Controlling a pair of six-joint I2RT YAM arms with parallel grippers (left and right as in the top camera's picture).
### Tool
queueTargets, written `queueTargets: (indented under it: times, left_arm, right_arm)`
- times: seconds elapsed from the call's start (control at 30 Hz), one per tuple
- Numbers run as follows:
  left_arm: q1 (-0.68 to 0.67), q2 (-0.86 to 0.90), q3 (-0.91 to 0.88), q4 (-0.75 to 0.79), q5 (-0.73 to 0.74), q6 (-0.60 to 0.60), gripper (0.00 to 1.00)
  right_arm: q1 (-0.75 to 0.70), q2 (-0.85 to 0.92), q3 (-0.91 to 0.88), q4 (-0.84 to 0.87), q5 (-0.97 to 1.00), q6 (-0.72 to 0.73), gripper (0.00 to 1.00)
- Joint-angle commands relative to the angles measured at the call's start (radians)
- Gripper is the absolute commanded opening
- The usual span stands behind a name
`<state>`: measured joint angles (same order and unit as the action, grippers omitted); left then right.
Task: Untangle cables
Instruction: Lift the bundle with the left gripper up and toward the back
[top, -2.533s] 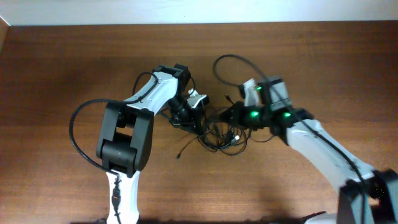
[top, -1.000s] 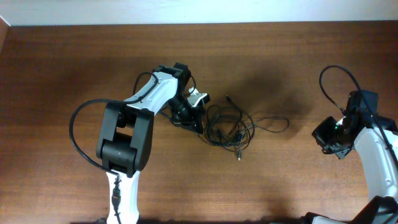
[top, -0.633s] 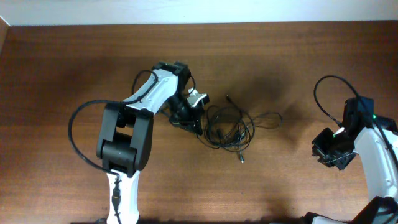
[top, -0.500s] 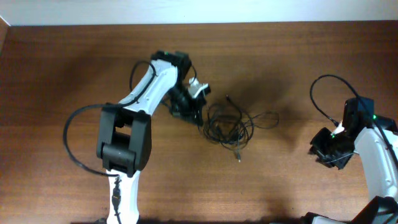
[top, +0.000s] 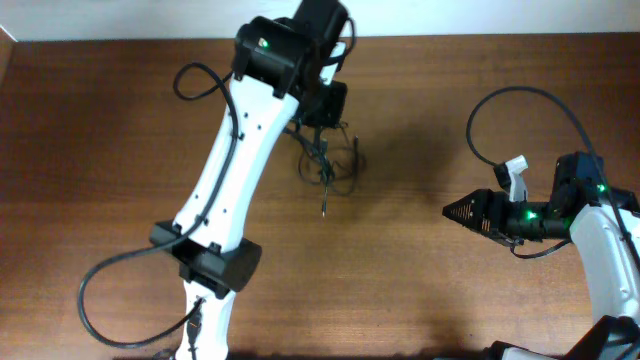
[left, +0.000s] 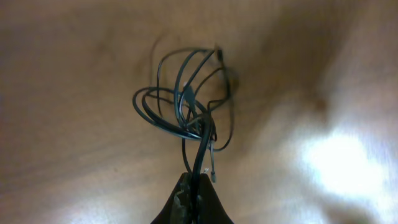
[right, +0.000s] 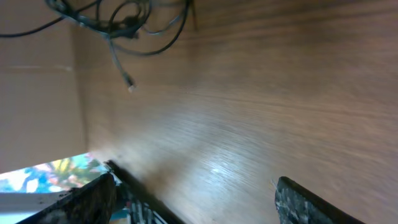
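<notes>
Tangled cables over wooden table.

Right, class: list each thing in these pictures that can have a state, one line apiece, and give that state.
cables: tangled in loose loops, hanging from the left gripper, one plug end dangling.
left gripper: shut on the cables, raised over the table.
right gripper: open, holding nothing, well away from the cables.

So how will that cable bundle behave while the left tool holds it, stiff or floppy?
Probably floppy: the cables droop in loose loops from the left tool, which is shut on a few strands. Likely light, since that thin pinch seems to carry the bundle. A plug end dangles, so it may swing.
</notes>
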<state>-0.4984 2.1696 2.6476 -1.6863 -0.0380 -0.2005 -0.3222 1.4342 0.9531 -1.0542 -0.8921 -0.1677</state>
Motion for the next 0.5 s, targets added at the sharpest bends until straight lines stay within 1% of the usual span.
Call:
queueTargets:
  times: [0.0, 0.1, 0.13, 0.2, 0.23, 0.27, 0.3, 0.33, 0.37, 0.4, 0.43, 0.47]
  left_arm:
    - [-0.038, -0.046, 0.141, 0.003, -0.19, -0.087, 0.0]
    - [-0.062, -0.054, 0.255, 0.003, -0.217, -0.113, 0.0]
    - [-0.078, -0.062, 0.327, 0.001, -0.219, -0.121, 0.0]
    - [-0.094, -0.071, 0.383, 0.002, -0.249, -0.121, 0.0]
    - [-0.103, -0.072, 0.418, 0.003, -0.29, -0.121, 0.0]
    - [-0.104, -0.072, 0.433, 0.008, -0.324, -0.15, 0.0]
    - [-0.104, -0.072, 0.428, 0.003, -0.307, -0.178, 0.0]
    - [-0.105, -0.072, 0.423, -0.002, -0.244, -0.181, 0.0]
    - [-0.114, -0.072, 0.418, -0.002, -0.173, -0.145, 0.0]
    - [-0.125, -0.072, 0.415, -0.002, -0.149, -0.101, 0.0]
    - [-0.142, -0.07, 0.407, -0.002, -0.223, -0.083, 0.0]
    - [-0.152, -0.066, 0.394, 0.001, -0.345, -0.096, 0.0]
  right_arm:
    - [-0.002, -0.02, 0.014, 0.002, -0.207, -0.13, 0.82]
    - [0.003, -0.02, 0.023, 0.005, -0.328, -0.177, 0.82]
    - [0.003, -0.02, 0.039, 0.025, -0.379, -0.176, 0.82]
    - [0.003, -0.02, 0.051, 0.057, -0.42, -0.154, 0.82]
    - [0.003, -0.02, 0.056, 0.121, -0.454, -0.055, 0.82]
    - [0.003, -0.02, 0.056, 0.209, -0.459, 0.101, 0.82]
    - [0.003, -0.02, 0.056, 0.257, -0.457, 0.176, 0.82]
    - [0.003, -0.02, 0.056, 0.287, -0.446, 0.229, 0.82]
    - [0.003, -0.02, 0.056, 0.302, -0.426, 0.27, 0.82]
    - [0.003, -0.02, 0.056, 0.315, -0.381, 0.327, 0.82]
    - [0.003, -0.02, 0.056, 0.318, -0.359, 0.337, 0.82]
    - [0.003, -0.02, 0.056, 0.318, -0.36, 0.337, 0.82]
